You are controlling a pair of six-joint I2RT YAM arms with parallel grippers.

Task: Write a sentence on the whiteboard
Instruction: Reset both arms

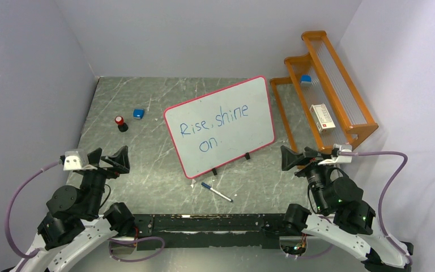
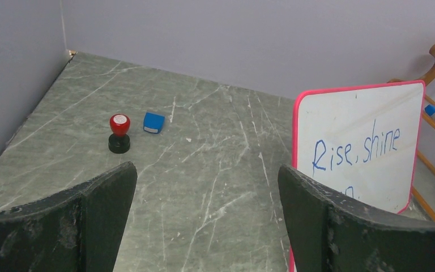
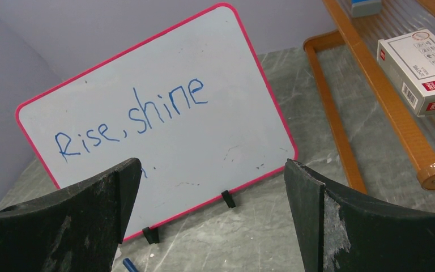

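The whiteboard (image 1: 221,126) with a pink-red frame stands on two black feet at the table's middle, tilted. It also shows in the left wrist view (image 2: 358,141) and the right wrist view (image 3: 158,113). The sentence (image 1: 215,124) in blue marker reads "Rise, shine on." in two lines. A blue-capped marker (image 1: 216,192) lies on the table in front of the board. My left gripper (image 1: 120,160) is open and empty, left of the board. My right gripper (image 1: 290,158) is open and empty, right of the board.
A red-topped stamp (image 1: 121,123) and a small blue eraser (image 1: 139,113) sit at the back left. An orange rack (image 1: 323,90) at the right holds a white box (image 1: 322,117) and a small blue block (image 1: 306,79). Grey walls close in three sides.
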